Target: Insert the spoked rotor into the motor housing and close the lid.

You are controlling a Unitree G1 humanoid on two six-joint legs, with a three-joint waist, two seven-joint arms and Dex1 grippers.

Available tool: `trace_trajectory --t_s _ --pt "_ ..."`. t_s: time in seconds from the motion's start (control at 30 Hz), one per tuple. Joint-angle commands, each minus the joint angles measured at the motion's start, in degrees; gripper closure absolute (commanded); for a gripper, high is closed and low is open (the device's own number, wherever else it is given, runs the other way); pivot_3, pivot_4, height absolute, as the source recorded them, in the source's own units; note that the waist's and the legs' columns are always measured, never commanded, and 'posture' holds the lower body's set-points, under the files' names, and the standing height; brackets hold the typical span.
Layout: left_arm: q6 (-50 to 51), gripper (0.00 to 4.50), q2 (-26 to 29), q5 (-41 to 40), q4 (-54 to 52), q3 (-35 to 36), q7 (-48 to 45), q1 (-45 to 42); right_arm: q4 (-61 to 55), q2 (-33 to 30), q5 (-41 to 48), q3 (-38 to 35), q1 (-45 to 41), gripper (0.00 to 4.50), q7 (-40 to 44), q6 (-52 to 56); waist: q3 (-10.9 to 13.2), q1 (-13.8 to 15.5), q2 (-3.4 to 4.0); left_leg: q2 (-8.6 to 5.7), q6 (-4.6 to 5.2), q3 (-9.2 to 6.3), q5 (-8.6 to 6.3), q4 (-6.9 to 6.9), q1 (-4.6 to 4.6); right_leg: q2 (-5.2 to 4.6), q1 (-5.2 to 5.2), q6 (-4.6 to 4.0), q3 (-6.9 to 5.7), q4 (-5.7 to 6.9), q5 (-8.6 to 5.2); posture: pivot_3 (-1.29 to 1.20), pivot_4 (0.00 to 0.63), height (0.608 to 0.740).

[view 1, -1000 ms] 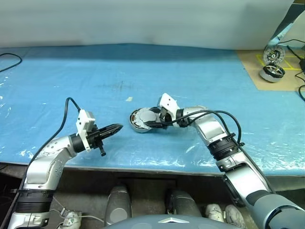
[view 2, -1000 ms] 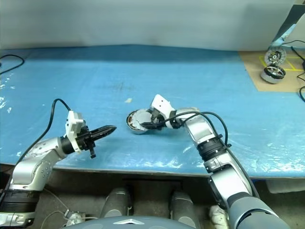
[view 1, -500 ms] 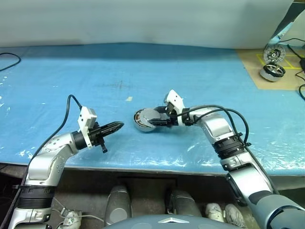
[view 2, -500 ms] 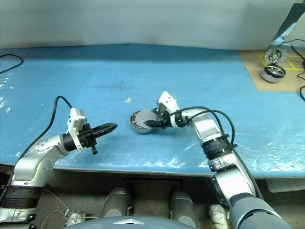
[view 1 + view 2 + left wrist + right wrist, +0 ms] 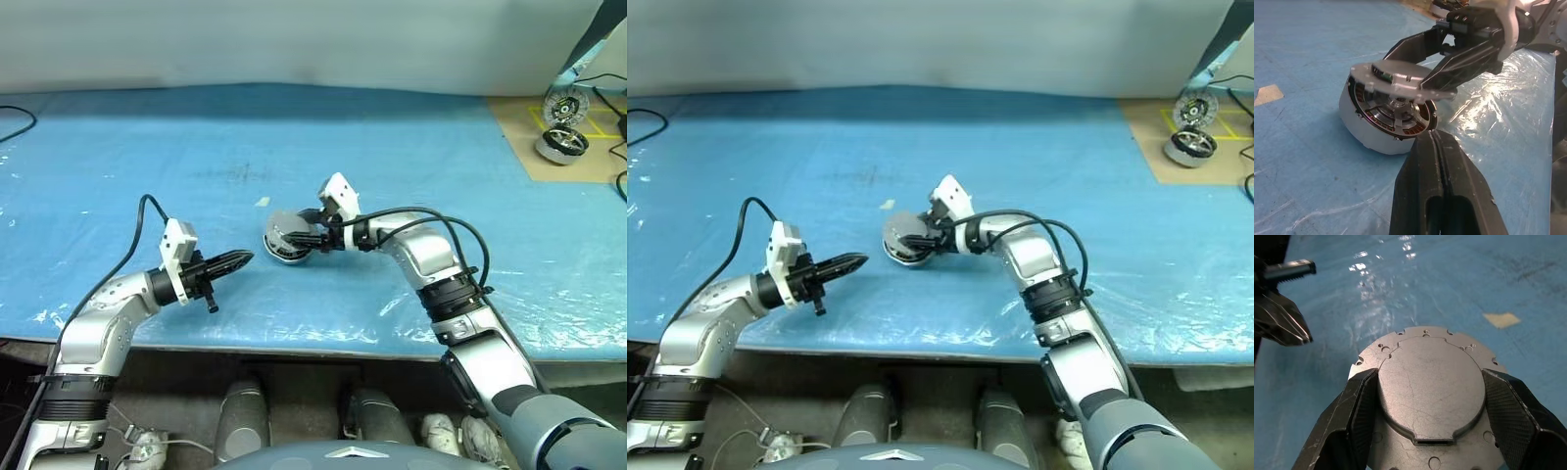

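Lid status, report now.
Right gripper shut on flat round grey lid, held tilted just above silver-grey motor housing, not seated. Left gripper shut, empty, beside housing. Spoked rotor already inside. Nothing blocking.

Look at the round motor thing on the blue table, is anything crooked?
Yes. The lid is not flat on the motor housing. The right gripper holds it tilted above the cup, so the copper windings and spoked rotor show underneath. The housing itself sits flat on the blue table.
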Motion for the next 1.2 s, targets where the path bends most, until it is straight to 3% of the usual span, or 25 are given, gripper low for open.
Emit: trace_trajectory --t_s 0.03,0.7,0.97,1.2 --pt "-1.96 4.50 0.45 0.36 0.06 0.46 -1.10 0.09 2.83 1.28 -2.23 2.08 -0.17 1.56 -1.29 -1.95 -0.01 0.01 -0.01 -0.01 0.00 0.00 0.00 0.00 0.02 -0.01 0.02 0.00 0.01 0.01 0.00 0.00 0.150 0.740" --pt "-5.86 4.50 -0.03 1.36 1.83 0.30 -3.01 1.96 11.47 2.28 -11.44 7.48 2.12 1.56 -7.80 -10.00 -0.05 -0.14 0.03 -0.01 0.00 0.01 -0.03 -0.07 1.36 -0.01 1.11 -0.03 0.23 0.00 -0.03 0.00 0.150 0.740" --pt "-7.07 4.50 0.21 1.77 3.99 0.62 -4.00 0.89 9.26 -3.24 -11.91 9.57 5.39 1.56 -1.33 -10.38 -0.34 0.43 0.31 -0.10 0.03 0.00 -0.04 -0.13 1.42 -0.14 1.22 -0.02 0.29 -0.13 -0.04 0.00 0.150 0.740" --pt "-8.70 4.50 0.17 2.26 6.15 0.47 -4.84 0.50 0.37 -9.82 -11.64 11.81 10.82 1.56 5.91 -10.06 -0.79 0.88 0.20 -0.20 0.02 0.02 -0.04 -0.58 1.43 -0.16 1.35 0.01 0.23 -0.65 -0.05 0.00 0.150 0.740"
